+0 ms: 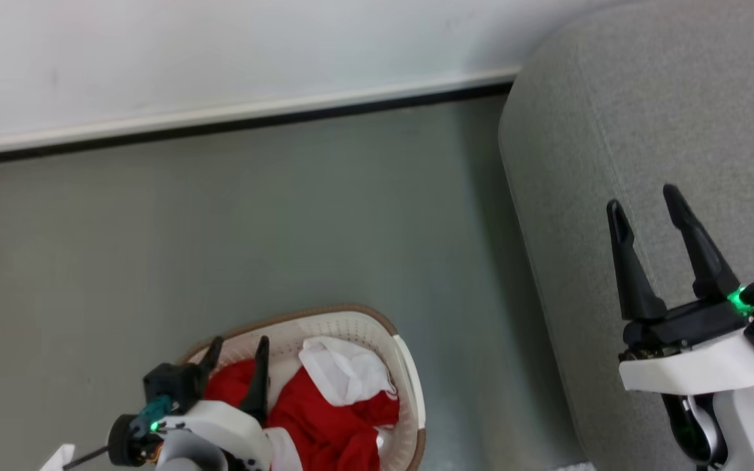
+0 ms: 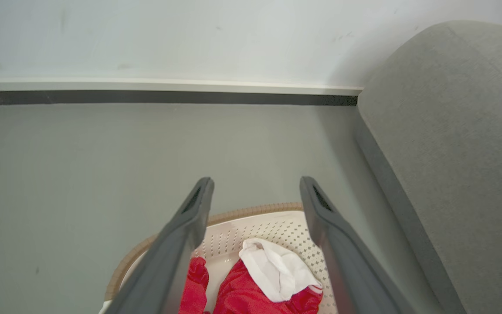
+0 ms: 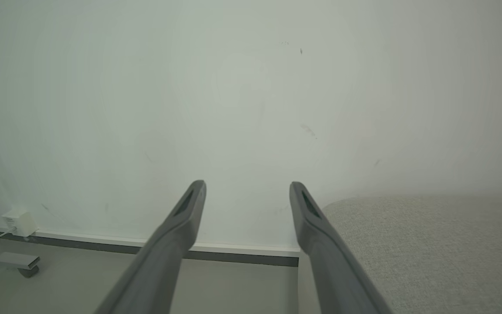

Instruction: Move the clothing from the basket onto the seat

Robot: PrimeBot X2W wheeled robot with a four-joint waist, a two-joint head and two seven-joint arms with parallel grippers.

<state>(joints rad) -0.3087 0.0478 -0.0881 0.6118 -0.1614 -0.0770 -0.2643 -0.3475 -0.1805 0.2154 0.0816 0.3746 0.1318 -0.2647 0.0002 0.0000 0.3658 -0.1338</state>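
Observation:
The cream-white basket (image 1: 377, 330) with a brown rim stands on the floor at the bottom of the head view, holding red clothing (image 1: 324, 418) with a white piece (image 1: 344, 369) on top. My left gripper (image 1: 239, 350) hangs open just above the basket's left part, nothing between its fingers. The left wrist view looks past the open left gripper (image 2: 255, 187) at the basket (image 2: 273, 222), the red clothing (image 2: 242, 296) and the white piece (image 2: 277, 270). The grey seat (image 1: 652, 118) fills the right. My right gripper (image 1: 645, 203) stands open above the seat's edge; in its wrist view the right gripper (image 3: 246, 189) faces the wall, the seat (image 3: 429, 244) to its right.
A white wall with a dark baseboard (image 1: 233, 124) runs behind the grey floor (image 1: 252, 222). A small white box (image 3: 20, 220) sits on the baseboard and a wheeled stand foot (image 3: 15, 261) rests at the far left of the right wrist view.

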